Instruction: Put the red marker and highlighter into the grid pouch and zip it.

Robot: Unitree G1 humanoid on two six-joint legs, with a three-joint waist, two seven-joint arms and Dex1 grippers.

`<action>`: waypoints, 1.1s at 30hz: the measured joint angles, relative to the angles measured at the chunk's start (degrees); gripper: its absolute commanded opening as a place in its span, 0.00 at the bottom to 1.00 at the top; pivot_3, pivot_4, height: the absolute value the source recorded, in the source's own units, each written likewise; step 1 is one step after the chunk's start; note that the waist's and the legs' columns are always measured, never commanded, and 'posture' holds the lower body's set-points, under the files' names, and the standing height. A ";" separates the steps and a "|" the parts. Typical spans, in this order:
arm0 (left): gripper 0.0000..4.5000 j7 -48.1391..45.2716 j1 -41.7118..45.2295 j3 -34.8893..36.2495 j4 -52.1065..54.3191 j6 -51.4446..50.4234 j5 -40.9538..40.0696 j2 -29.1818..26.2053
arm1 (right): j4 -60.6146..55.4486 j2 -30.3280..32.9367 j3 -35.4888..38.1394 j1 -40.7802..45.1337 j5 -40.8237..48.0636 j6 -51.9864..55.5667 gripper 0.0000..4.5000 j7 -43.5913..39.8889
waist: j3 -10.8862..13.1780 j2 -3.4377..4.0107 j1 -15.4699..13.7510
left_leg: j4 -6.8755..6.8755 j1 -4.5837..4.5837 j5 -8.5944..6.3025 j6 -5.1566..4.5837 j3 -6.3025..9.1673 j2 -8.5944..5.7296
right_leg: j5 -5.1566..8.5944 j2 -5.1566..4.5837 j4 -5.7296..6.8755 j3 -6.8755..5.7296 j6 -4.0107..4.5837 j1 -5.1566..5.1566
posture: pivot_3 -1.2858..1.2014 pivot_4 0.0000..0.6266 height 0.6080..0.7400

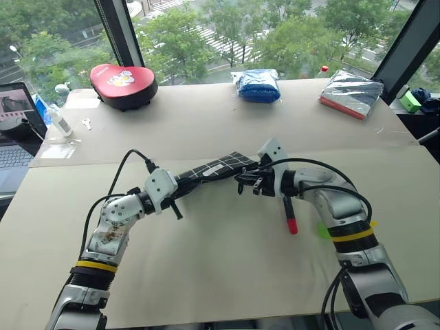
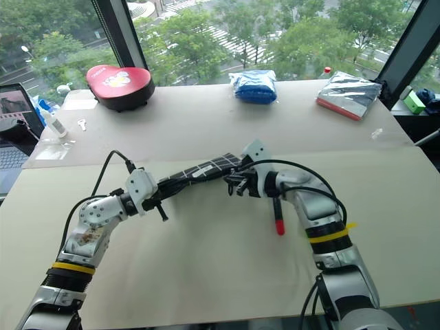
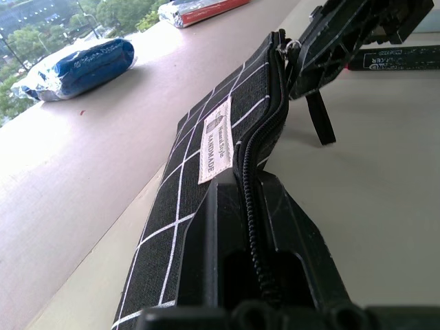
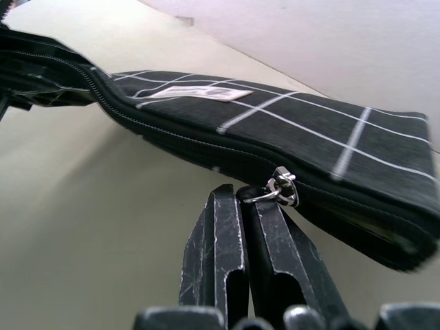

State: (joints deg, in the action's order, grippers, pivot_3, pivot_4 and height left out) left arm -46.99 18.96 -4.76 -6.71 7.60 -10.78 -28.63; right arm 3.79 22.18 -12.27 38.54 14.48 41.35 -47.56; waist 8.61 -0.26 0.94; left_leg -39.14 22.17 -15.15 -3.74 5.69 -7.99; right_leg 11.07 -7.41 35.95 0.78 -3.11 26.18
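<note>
At the grid pouch [image 1: 213, 168], right hand [image 4: 242, 199] pinches its zipper pull [image 4: 280, 187].

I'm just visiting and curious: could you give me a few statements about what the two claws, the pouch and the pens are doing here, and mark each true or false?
1. The left claw is shut on one end of the pouch. True.
2. The red marker is already inside the pouch. False: it lies on the table, beside the right arm.
3. The right claw is shut at the zipper pull. True.
4. The pouch lies flat on the table, untouched. False: it hangs between the two claws, lifted off the table.
5. A blue package sits at the table's far side. True.
</note>
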 measured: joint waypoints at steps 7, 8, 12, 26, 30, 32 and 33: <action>0.00 0.09 0.49 0.01 -0.08 0.00 0.32 1.05 | 1.03 -2.84 -3.80 3.66 -1.96 -1.60 0.01 -1.25 | 0.00 0.00 -0.06 | -0.04 0.00 0.00 0.00 0.01 0.00 | 0.00 0.00 0.01 -0.03 0.00 -0.01 | 0.52 0.24 1.00; 0.00 0.09 0.48 0.04 -0.08 0.00 0.32 1.05 | 1.02 -2.87 -4.60 3.66 -1.96 -1.85 0.01 -1.89 | 0.00 0.00 -0.09 | -0.04 0.01 0.00 0.00 0.03 0.00 | 0.00 0.00 0.01 -0.04 0.00 -0.01 | 0.52 0.24 1.00; 0.00 0.03 0.49 0.06 -0.12 -0.05 0.35 1.22 | 0.89 -5.16 -7.74 3.63 -2.51 -2.43 0.01 -2.53 | 0.00 0.00 -0.01 | -0.05 0.00 0.00 0.00 0.03 0.00 | 0.00 0.00 0.04 -0.04 0.00 0.00 | 0.52 0.24 1.00; 0.00 0.16 0.60 0.33 0.14 -0.23 0.34 2.07 | -1.38 -3.86 0.15 2.12 2.78 1.98 0.66 -1.51 | 0.00 0.00 -0.49 | -0.12 0.04 0.00 0.00 0.09 -0.04 | -0.01 0.00 0.02 -0.07 0.00 -0.03 | 0.52 0.24 1.00; 0.00 0.20 0.56 0.06 0.19 -0.28 0.47 2.73 | -13.41 3.50 8.88 -3.68 12.76 12.07 0.66 -4.30 | 0.00 0.00 -0.56 | -0.12 0.10 -0.04 -0.05 0.10 -0.03 | 0.00 0.00 -0.03 -0.06 0.00 0.01 | 0.52 0.24 1.00; 0.00 0.20 0.47 -0.30 0.22 -0.21 0.57 3.29 | -21.82 8.61 13.26 -8.52 18.19 15.42 0.66 -6.01 | 0.00 0.00 -0.67 | -0.11 0.11 -0.04 -0.05 0.11 -0.01 | 0.00 0.00 -0.06 -0.08 0.00 -0.02 | 0.52 0.24 1.00; 0.00 0.21 0.53 -0.47 0.13 -0.21 0.70 3.44 | -25.37 10.75 15.37 -10.80 20.17 16.40 0.66 -6.44 | 0.00 -0.01 -0.70 | -0.12 0.12 -0.05 -0.06 0.09 -0.01 | 0.00 0.00 -0.07 -0.06 0.00 -0.01 | 0.52 0.24 1.00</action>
State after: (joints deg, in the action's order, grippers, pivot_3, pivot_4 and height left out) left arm -46.78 19.49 -5.23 -6.58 7.40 -10.09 -25.19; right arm -21.59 32.93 3.10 27.74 34.65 57.75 -54.00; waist 8.61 -0.27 0.24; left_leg -39.25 22.29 -15.20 -3.79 5.78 -8.00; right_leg 11.07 -7.42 35.87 0.72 -3.11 26.17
